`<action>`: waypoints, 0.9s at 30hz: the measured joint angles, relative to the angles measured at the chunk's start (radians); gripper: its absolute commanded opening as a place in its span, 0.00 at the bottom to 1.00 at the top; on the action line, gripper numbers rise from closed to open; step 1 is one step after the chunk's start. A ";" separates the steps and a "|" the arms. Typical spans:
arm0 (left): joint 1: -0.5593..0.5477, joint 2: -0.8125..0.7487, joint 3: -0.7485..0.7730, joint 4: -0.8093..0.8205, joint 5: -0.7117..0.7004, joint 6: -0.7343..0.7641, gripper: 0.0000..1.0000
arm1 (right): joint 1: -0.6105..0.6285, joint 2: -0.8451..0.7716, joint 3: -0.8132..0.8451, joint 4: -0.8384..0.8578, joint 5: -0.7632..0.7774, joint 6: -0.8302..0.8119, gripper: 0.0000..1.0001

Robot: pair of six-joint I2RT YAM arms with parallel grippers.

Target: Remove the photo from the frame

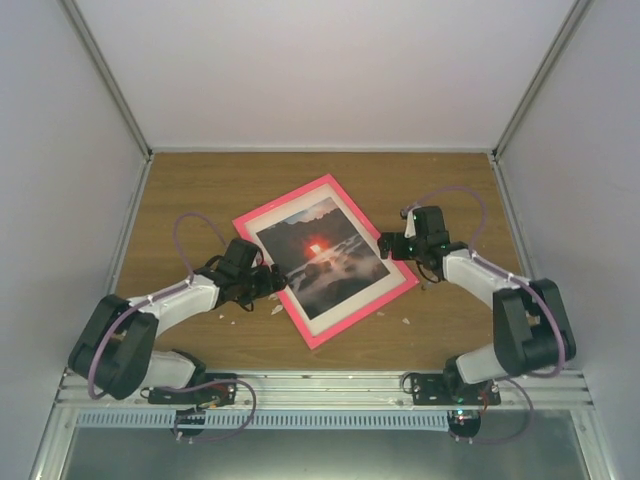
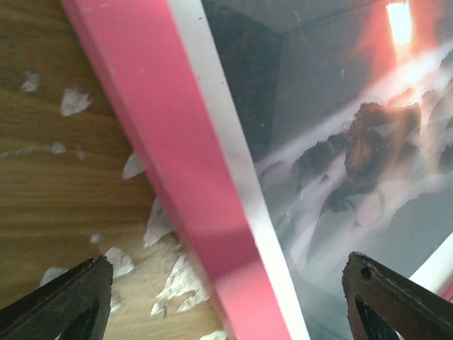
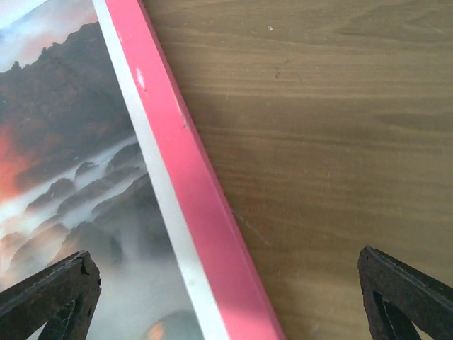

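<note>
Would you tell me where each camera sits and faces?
Left wrist: on the left arm, looking down at the left edge of the frame, the photo and table; its open jaws show below.
Right wrist: on the right arm, looking down at the frame's right edge; its open jaws show below.
Top external: above and behind, looking down; both arms show.
Shared: all see frame and photo.

The top external camera looks down from above and behind the arm bases, far enough off to take in the whole table (image 1: 200, 190) with the frame (image 1: 283, 199) lying at its middle. Each wrist camera looks steeply down from close by, past the tips of the left gripper (image 2: 226, 263) or the right gripper (image 3: 228, 256), at a strip of pink border, photo (image 2: 354, 142) and wood. The left one covers the frame's left side and the right one its right side, both within the top view.
</note>
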 measured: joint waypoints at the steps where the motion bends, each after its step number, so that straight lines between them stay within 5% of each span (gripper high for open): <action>1: -0.002 0.013 0.009 0.008 0.000 0.004 0.89 | -0.008 0.033 0.020 0.003 -0.014 -0.020 1.00; 13: -0.037 0.216 0.168 0.066 0.005 0.052 0.89 | -0.022 0.236 0.095 -0.014 -0.093 -0.084 0.93; 27: -0.047 0.391 0.371 0.005 -0.081 0.171 0.88 | 0.021 0.118 -0.031 -0.034 -0.045 0.012 0.89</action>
